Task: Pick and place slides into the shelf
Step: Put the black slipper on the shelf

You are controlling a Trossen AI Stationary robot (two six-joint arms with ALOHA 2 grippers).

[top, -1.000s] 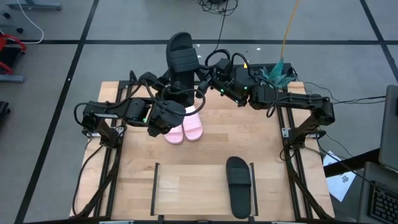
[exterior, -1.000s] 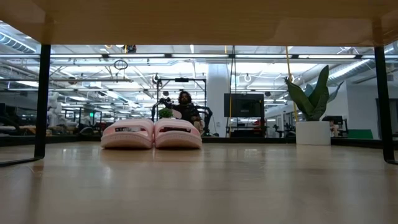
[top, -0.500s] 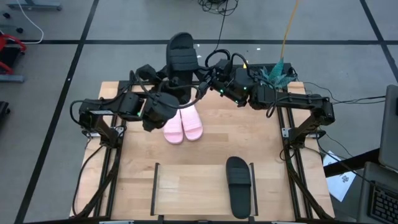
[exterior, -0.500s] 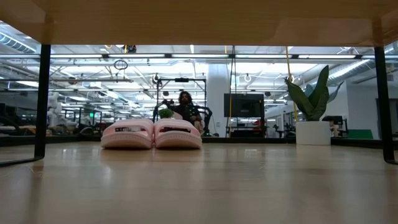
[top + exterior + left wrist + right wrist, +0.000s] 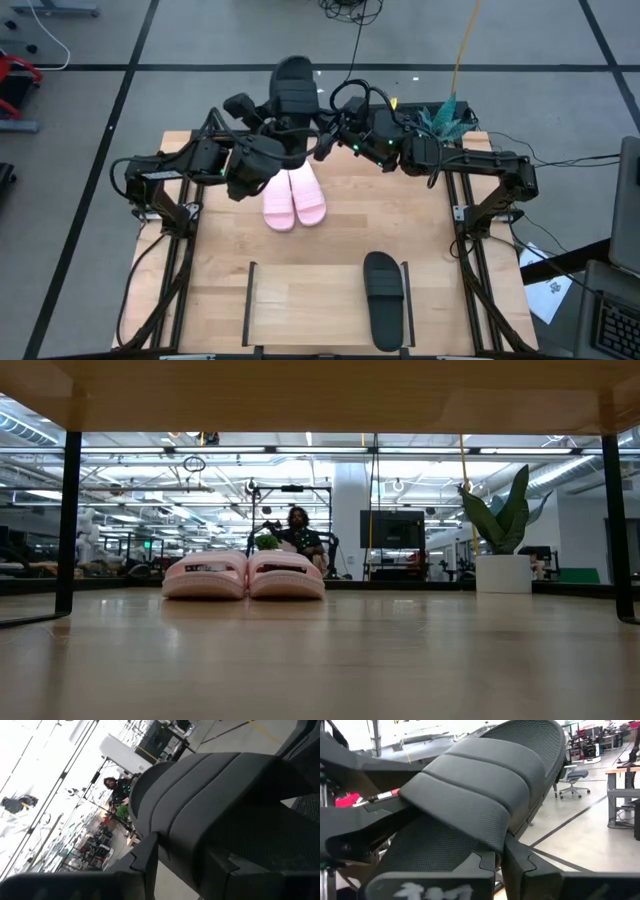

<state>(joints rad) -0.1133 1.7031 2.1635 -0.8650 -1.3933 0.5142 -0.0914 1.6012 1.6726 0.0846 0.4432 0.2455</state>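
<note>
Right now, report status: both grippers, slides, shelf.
Left gripper part open, not yet clamped; right gripper clamped on one matte black slide, held past the table's far edge. Pale pink pair on the tabletop. Second black slide on the light-wood shelf. Nothing blocking.

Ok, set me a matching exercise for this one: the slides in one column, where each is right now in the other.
Things:
1. far black slide
2. near black slide
3. pink slides

Places:
A. side by side on the bare tabletop
B. lying on the shelf, by its right rail
C. gripped, up off the table

Pairs: 1-C, 2-B, 3-A
</note>
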